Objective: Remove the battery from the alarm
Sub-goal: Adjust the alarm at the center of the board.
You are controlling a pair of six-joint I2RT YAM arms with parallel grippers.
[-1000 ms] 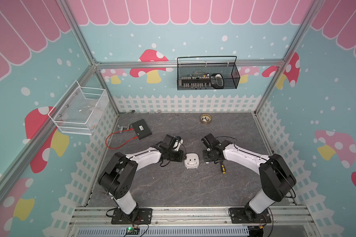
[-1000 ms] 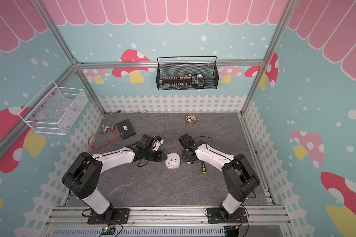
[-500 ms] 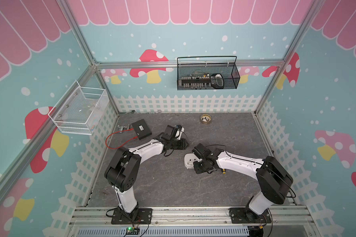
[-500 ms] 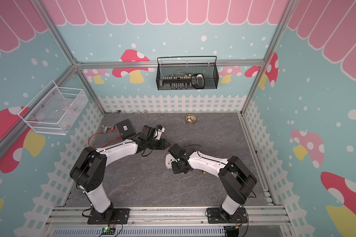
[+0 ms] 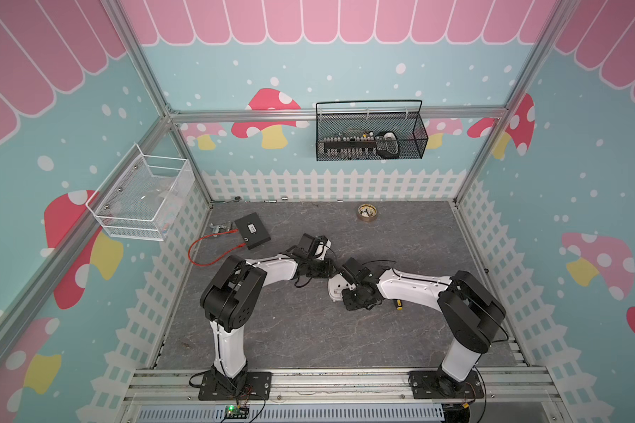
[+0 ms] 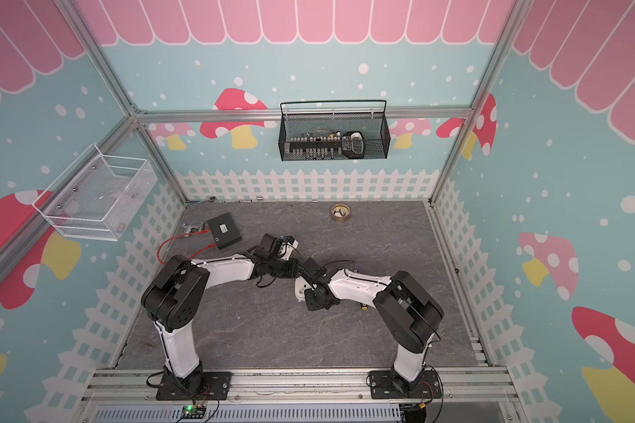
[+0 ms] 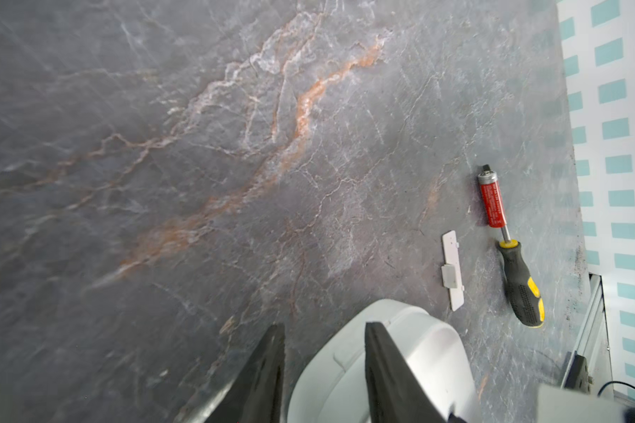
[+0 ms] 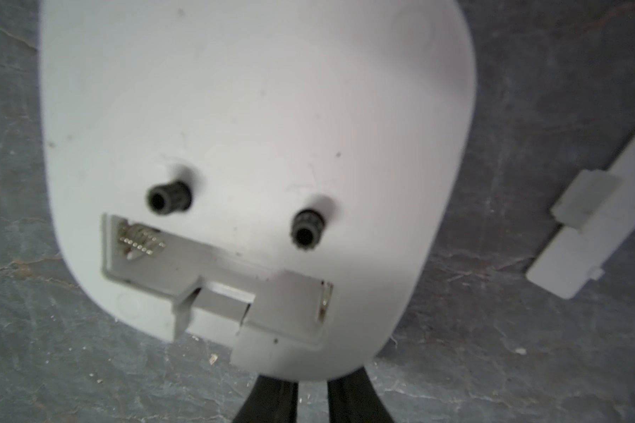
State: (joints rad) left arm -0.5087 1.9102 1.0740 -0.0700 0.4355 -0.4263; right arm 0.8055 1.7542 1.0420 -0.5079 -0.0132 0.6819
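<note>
Grey veined slate forms the tabletop (image 7: 162, 238), ringed by mushroom-print walls (image 5: 345, 69). On the right gripper (image 8: 312, 397), the 2 fingers (image 8: 275, 403) stand close together with a slim gap. Their tips vanish behind the lower edge of the alarm (image 8: 257, 121), so I cannot tell whether they pinch it or only prop it. The clock's white back faces that wrist. Just past the fingertips its battery recess (image 8: 217, 282) is uncovered and empty, with the spring contact (image 8: 142, 241) bare and 2 black knobs (image 8: 169, 197) beyond. Off to that gripper's side the white cover plate (image 8: 580, 241) lies flat. The left gripper (image 7: 323, 327) has its jaws apart and clamps nothing, and 1 finger (image 7: 389, 366) overlaps the alarm's rounded shell. Farther ahead of it, past the cover plate, the battery (image 7: 493, 199) lies on the slate, well apart from the clock. It lies end to end with the shaft of the black-and-yellow screwdriver (image 7: 521, 289). Removal looks complete, so the step in hand is probably turning or shifting the clock on the table. To do that well, move it slowly and keep it flat on the slate. Draw the left jaws straight back rather than across the shell. Keep both arms from sweeping outward: the round cell would likely roll, and the thin plate would skid.
</note>
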